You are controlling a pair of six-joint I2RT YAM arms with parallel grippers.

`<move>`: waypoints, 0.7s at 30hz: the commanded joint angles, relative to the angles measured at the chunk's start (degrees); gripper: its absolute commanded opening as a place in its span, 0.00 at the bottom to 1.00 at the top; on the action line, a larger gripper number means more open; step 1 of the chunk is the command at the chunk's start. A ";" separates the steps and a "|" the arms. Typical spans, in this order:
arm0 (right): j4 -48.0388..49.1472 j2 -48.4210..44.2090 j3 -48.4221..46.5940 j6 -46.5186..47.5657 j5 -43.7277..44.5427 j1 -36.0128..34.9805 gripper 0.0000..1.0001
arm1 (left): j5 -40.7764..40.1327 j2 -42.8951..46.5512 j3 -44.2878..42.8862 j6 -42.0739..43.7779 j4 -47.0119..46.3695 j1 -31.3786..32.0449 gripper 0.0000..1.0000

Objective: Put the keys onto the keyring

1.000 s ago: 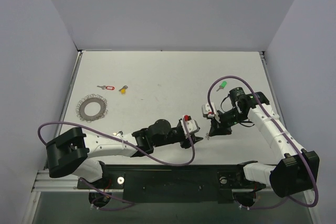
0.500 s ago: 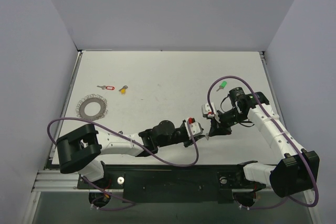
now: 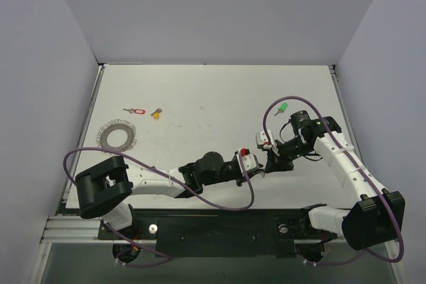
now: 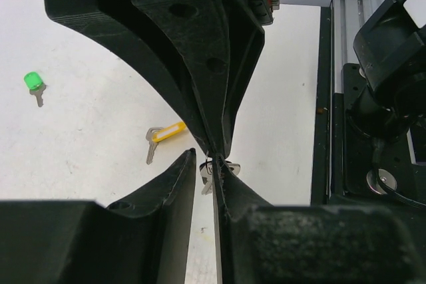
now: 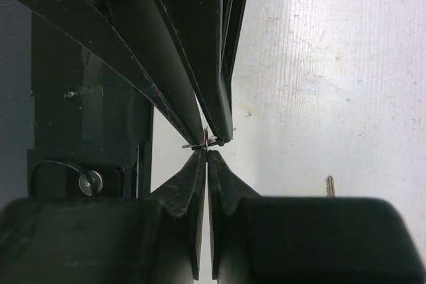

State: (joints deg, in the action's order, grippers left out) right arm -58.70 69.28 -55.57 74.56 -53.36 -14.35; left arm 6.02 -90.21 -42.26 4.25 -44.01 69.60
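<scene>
A flat white table (image 3: 213, 91) formed the work surface. At close range its top showed a fine grain and a few small dark marks (image 5: 268, 11). Plain pale grey-violet walls (image 3: 219, 11) enclosed it at the far side and along both flanks. An aluminium rail (image 3: 63, 233) ran along the near edge, and a black mounting plate (image 3: 219, 222) lay beside that rail.

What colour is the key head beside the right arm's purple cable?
Bright green; the key head shows best in the left wrist view.

Top view looks down from behind on the whole surface (image 3: 219, 91); wrist views (very close) face each other.
</scene>
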 commanded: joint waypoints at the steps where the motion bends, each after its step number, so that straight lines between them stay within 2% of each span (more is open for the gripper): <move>1: -2.21 -0.37 -1.91 0.40 -1.74 -0.50 0.00 | 1.80 -0.49 -2.47 -0.82 -2.84 0.18 0.25; 9: -2.47 -0.46 -1.91 0.49 -2.01 -0.42 0.00 | 2.94 -0.84 -2.82 -1.09 -2.05 0.18 0.20; 13: -2.56 -0.37 -1.91 0.67 -2.01 -0.50 0.00 | 3.38 -1.19 -3.44 -1.53 -1.78 0.18 0.08; 14: -2.65 -0.37 -1.91 0.76 -2.09 -0.50 0.00 | 3.30 -1.28 -3.53 -1.87 -1.70 0.18 0.00; 19: -2.83 -0.81 -1.56 1.99 -3.41 -0.15 0.00 | 2.07 -0.93 -2.83 -5.64 -3.00 0.09 0.00; 21: -2.74 -1.33 -0.77 3.56 -4.90 0.81 0.13 | -1.52 0.29 0.06 -9.58 -7.46 0.01 0.00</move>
State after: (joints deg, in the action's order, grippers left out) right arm -59.27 69.28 -55.57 75.37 -53.34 -14.26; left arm 7.49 -91.02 -42.98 1.21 -43.57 69.58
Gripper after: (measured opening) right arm 0.051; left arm 0.018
